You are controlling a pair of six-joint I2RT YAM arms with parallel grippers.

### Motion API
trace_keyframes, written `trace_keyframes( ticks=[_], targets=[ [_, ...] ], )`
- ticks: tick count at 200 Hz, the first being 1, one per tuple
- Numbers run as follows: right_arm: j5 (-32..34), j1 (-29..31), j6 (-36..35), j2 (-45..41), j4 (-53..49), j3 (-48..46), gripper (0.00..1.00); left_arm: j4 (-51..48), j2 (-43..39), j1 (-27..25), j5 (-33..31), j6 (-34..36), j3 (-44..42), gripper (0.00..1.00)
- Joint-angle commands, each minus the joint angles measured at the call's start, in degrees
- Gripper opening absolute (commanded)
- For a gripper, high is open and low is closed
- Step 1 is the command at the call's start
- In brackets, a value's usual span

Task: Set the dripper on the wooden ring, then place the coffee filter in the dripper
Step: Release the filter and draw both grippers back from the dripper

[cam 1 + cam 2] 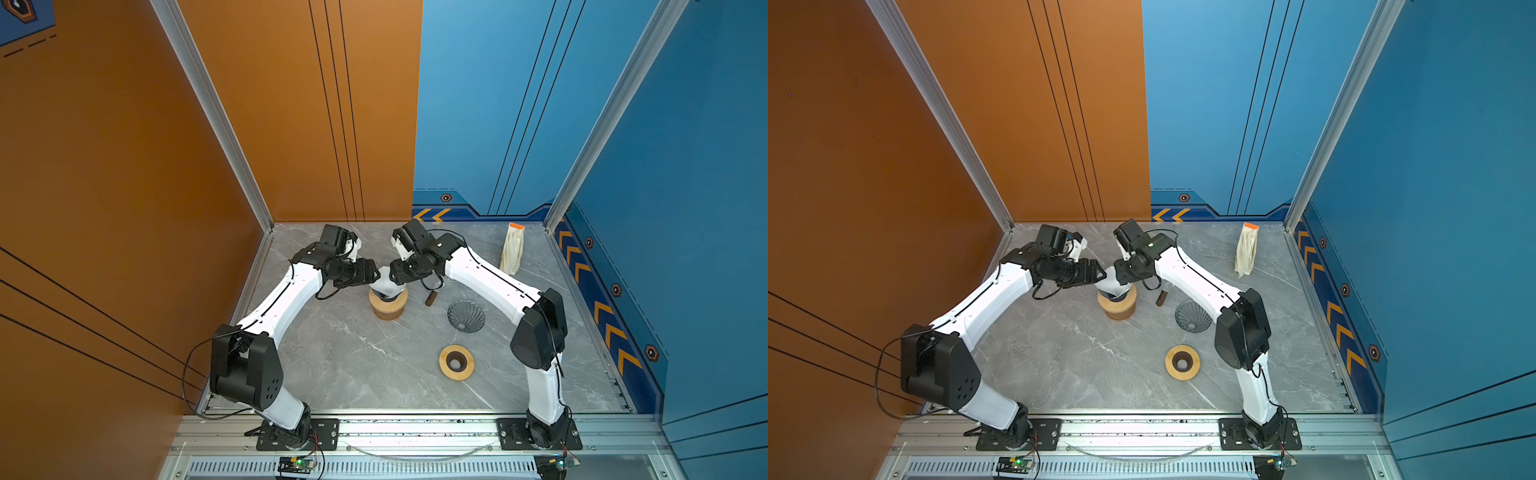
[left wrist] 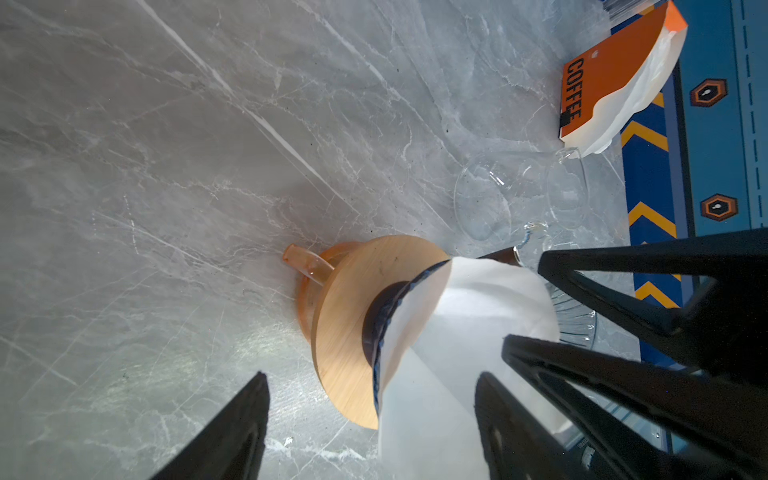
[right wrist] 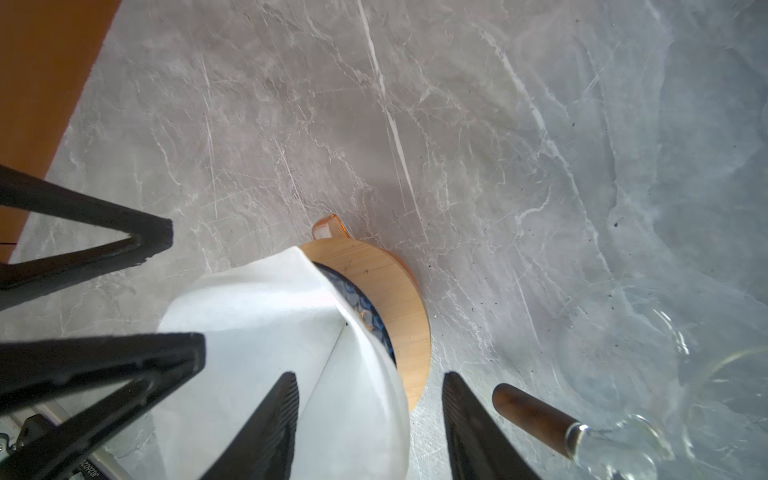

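Note:
The white paper coffee filter [image 1: 384, 282] [image 2: 469, 299] [image 3: 257, 307] stands as an open cone in the dark blue-patterned dripper [image 2: 384, 311] [image 3: 374, 316]. The dripper rests in a wooden collar [image 1: 388, 307] [image 1: 1119, 309] on an amber glass cup [image 2: 307, 270]. My left gripper [image 1: 376, 275] [image 2: 370, 378] is open beside the filter's left side, its fingers wide apart around the filter's edge. From the right, my right gripper [image 1: 393, 270] [image 3: 370, 376] is open astride the filter's wall; a gap shows between the paper and the outer finger.
A ribbed glass dripper [image 1: 465, 316] [image 1: 1192, 316] lies right of the cup. A spare wooden ring [image 1: 456, 362] lies nearer the front. An orange pack of filters [image 1: 513, 249] [image 2: 615, 83] leans at the back right wall.

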Motion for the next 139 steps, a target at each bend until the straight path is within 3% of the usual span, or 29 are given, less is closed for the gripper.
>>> trace_keyframes(
  ticks=[1,76,139],
  targets=[
    [-0.99,-0.41,-1.05,-3.26,-1.07,0.57,0.56,-1.05,-3.02,0.30,1.82,0.65,1.93,0.79],
    [-0.56,-0.93,-0.95,-18.13,6.11,-14.32,0.57,-0.27,-11.38,-1.40,2.00,3.95,-0.21,0.79],
    [-2.77,-7.57,2.98,-31.73,9.80,-29.55,0.59,5.64,-18.28,-3.08,3.30,3.57,-9.11,0.78]
  ],
)
